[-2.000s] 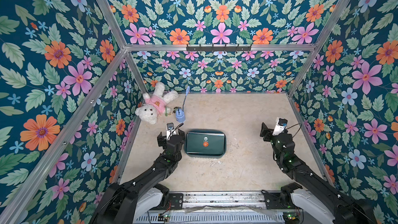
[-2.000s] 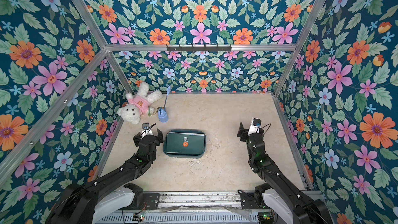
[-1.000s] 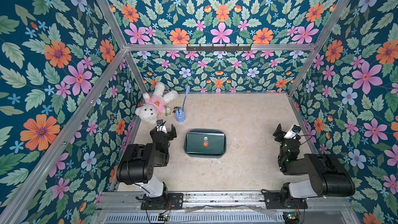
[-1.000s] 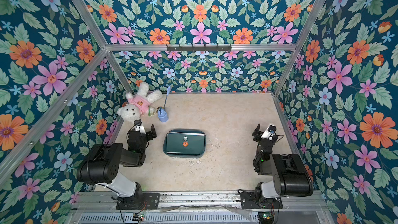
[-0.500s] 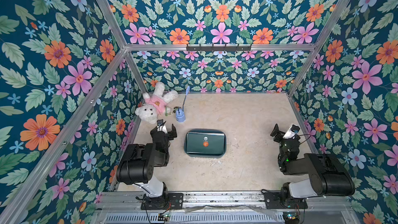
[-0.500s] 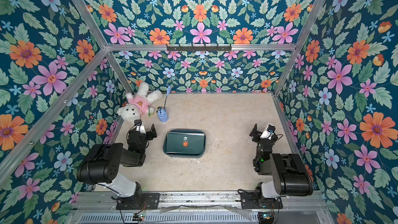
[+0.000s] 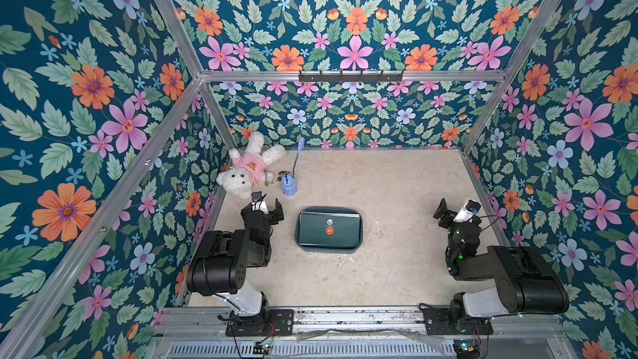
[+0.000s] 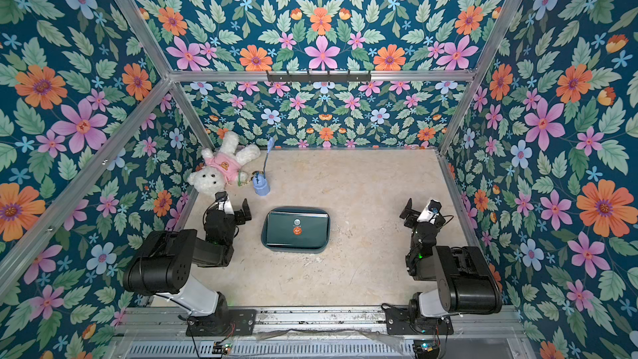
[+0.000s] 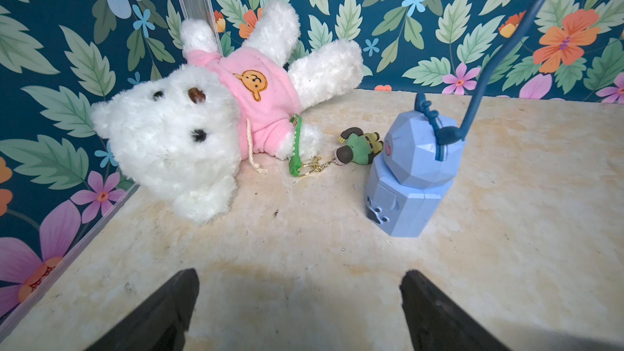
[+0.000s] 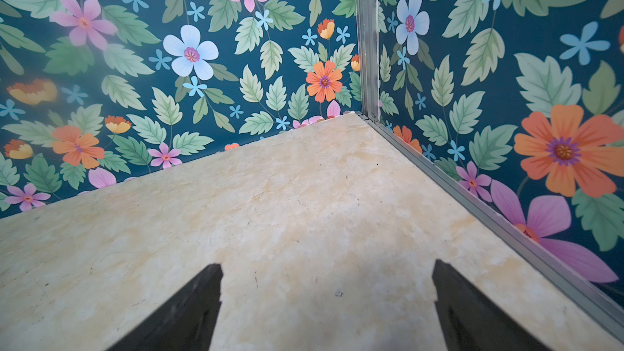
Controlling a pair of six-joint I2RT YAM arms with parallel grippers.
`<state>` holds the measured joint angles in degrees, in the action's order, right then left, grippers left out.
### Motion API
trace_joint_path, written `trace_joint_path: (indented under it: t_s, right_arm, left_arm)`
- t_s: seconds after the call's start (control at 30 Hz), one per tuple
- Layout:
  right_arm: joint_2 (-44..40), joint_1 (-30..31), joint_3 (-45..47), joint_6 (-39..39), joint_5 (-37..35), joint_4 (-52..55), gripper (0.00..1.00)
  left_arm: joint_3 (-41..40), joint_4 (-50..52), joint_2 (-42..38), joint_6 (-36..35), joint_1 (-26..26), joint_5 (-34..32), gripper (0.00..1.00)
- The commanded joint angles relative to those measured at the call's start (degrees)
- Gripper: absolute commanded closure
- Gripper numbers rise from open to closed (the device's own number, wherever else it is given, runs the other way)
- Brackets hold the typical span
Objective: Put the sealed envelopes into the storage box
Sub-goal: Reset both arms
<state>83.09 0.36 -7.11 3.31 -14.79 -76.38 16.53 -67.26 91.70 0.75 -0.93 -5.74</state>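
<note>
Both arms are pulled back from the storage box (image 7: 328, 251), folded | sealed envelopes (image 7: 317, 233) stacked inside it, dark green on top, mid-bench (image 7: 397, 184) | left claw (image 9: 299, 276) spread wide, empty | right claw (image 10: 327, 266) spread wide, empty | teddy (image 7: 241, 174), blue cup (image 7: 289, 186) far-left corner
</note>
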Motion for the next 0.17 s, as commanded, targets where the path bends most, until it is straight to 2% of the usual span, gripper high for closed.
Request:
trace_joint_path:
  t_s: [0.0,0.13]
  right_arm:
    - [0.06,0.01,-0.02,0.09,0.55,-1.49,0.01]
    - [0.06,0.04,-0.05,0.17,0.55,-1.48,0.01]
  left_arm:
    - [0.34,-1.55,0.10,-0.14,-0.13,0.02,0.00]
    - [0.16,-1.72,-0.01,-0.23,-0.13,-0.06,0.00]
